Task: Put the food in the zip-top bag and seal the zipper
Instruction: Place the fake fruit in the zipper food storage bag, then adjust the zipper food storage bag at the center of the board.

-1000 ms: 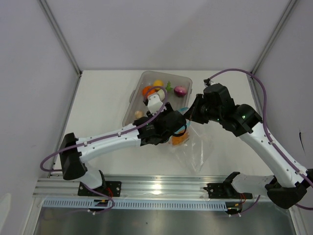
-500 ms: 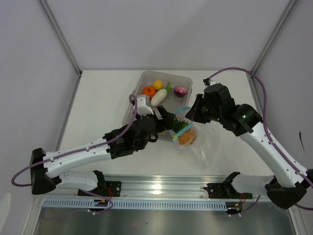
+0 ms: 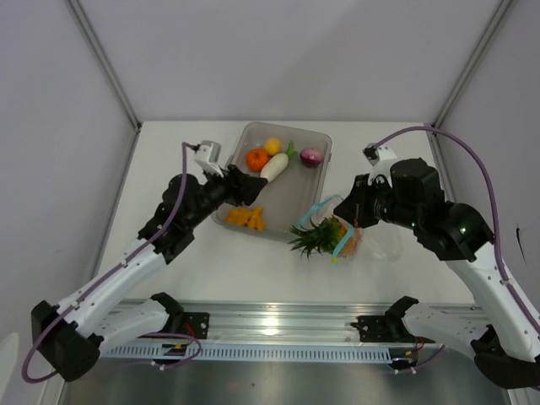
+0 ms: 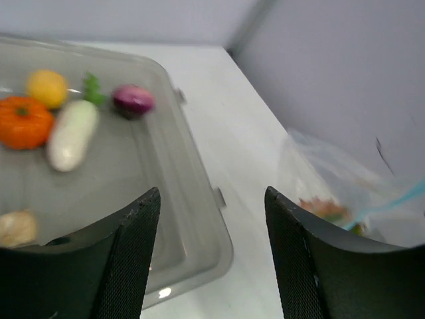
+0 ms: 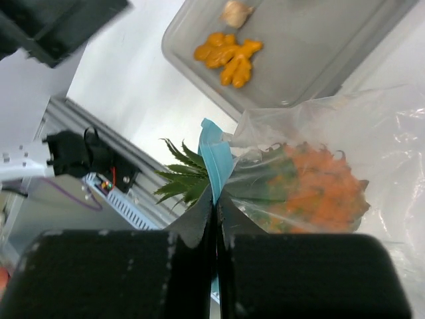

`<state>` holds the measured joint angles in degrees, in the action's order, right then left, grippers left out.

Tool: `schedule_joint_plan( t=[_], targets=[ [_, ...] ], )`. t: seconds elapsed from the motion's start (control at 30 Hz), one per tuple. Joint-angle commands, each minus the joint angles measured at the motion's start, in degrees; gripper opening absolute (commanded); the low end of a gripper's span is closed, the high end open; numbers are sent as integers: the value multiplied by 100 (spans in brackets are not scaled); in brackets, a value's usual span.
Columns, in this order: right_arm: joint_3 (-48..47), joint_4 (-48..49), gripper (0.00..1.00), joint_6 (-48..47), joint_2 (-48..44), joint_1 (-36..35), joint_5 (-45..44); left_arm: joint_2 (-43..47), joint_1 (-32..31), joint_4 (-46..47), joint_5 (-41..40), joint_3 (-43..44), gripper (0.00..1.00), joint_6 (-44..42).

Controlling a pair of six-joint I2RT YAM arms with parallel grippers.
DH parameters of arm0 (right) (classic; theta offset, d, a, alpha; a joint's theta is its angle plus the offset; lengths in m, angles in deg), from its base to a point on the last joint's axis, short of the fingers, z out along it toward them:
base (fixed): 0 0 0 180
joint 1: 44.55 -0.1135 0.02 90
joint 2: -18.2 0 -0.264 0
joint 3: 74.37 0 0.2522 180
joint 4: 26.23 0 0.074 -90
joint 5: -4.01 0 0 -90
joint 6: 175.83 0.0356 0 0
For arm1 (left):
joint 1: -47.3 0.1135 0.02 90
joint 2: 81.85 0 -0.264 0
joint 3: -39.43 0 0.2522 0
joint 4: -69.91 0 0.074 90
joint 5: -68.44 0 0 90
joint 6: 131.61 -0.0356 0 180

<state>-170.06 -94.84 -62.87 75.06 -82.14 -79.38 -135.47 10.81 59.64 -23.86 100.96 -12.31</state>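
Left end effector [image 4: 212, 196]: spread wide, holding nothing, over the tray's [image 3: 295, 198] near left end.
Right end effector [image 5: 214, 203]: pinched tight on the zipper [image 5: 214, 156].
Bag [image 3: 375, 243]: held above the counter [image 3: 169, 169] just right of the tray, mouth toward it.
In bag: pineapple [image 5: 312, 193], its green leaves poking out of the mouth.
In tray: tomato [image 3: 257, 159], lemon [image 3: 272, 146], radish [image 3: 274, 166], onion [image 3: 311, 157], orange bits [image 3: 246, 218].

White arms [image 3: 122, 272] bear purple cables [image 3: 433, 129]; left end effector [image 4: 211, 199] is textured black.
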Motion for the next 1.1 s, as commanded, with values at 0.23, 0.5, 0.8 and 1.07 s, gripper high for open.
schedule_joint_plan(
  t=[0.23,0.5,0.8,1.07],
  targets=[
    [72,501,0,-556,141,32,912,-675,-384,1014,3597,136,64,-635],
    [72,554,0,-468,168,41,921,-439,-640,996,3439,-127,65,-724],
    [-42,616,0,-354,220,41,1070,-1044,-1027,276,2657,417,64,-759],
    [19,572,0,-310,211,32,1105,-1422,-1150,-276,2208,970,62,-645]
  ],
)
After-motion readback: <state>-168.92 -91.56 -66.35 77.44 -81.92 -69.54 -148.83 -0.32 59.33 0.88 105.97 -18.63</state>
